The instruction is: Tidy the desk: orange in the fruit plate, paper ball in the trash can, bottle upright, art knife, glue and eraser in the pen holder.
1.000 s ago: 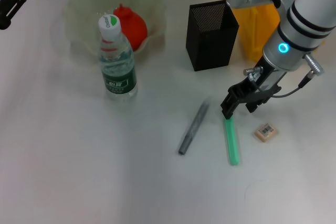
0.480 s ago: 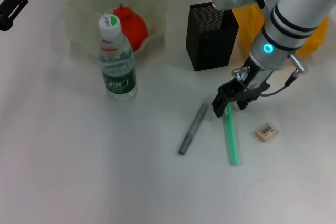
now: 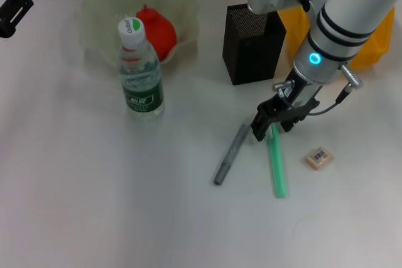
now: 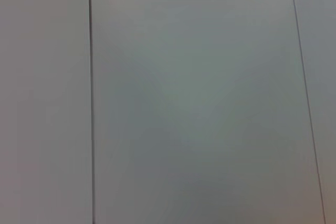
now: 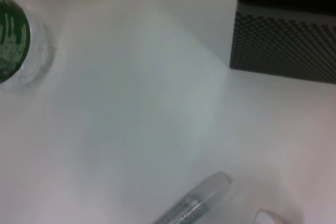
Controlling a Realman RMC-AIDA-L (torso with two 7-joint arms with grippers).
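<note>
Hovering low over the middle of the table in the head view, the right gripper (image 3: 270,125) hangs directly above the far tip of the green stick (image 3: 276,166), which I take for the glue; its long axis runs from that tip toward the table's near edge. The grey pen-like tool (image 3: 229,154), probably the art knife, lies just beside it on the left, slanted, and the eraser (image 3: 318,158) lies near on the right. The fingers look parted and hold nothing. The right arm is plainly the nearer one; the left gripper (image 3: 14,1) is parked at the far left corner, and whether it is open I cannot tell. The pen holder (image 3: 252,42), whose inside is not visible, stands just beyond the right gripper, with the trash can (image 3: 314,36) behind it. The orange (image 3: 157,31) already sits in the fruit plate (image 3: 100,10), and the bottle (image 3: 139,73) stands upright in front of it.

The left wrist view shows only a pale blank surface.

The right wrist view shows the grey tool's end (image 5: 191,205), the bottle's label (image 5: 11,38) and the mesh wall of the pen holder (image 5: 286,40); no fingers appear
</note>
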